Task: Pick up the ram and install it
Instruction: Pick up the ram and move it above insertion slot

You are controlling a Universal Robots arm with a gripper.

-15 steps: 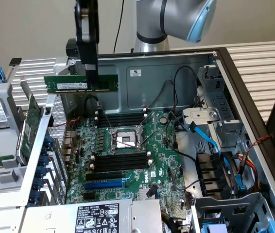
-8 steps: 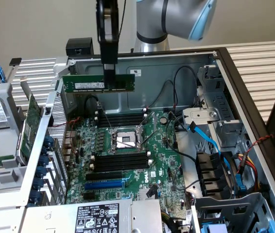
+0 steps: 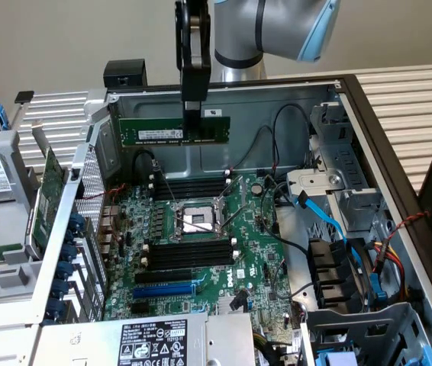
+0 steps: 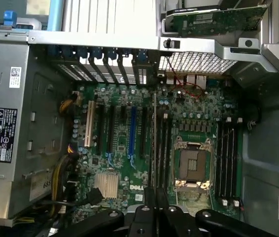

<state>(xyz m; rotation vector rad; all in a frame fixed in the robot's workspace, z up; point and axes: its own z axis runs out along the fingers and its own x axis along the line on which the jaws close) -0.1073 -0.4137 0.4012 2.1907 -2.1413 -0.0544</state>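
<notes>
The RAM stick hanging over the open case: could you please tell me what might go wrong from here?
1. The fingers pinch the ram at its top edge, slightly off its middle, so it might tilt when pressed into a memory slot.
2. The open CPU socket lies between the slot banks; a slipped stick could strike it.
3. A black cable loops near the upper slots and may snag.

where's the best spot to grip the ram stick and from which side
Near the middle of its top long edge, from above, pinching the two flat faces. The ram hangs on edge, long side level, lower edge facing the black slots, so that edge should stay free. The gripper holds it this way.
</notes>
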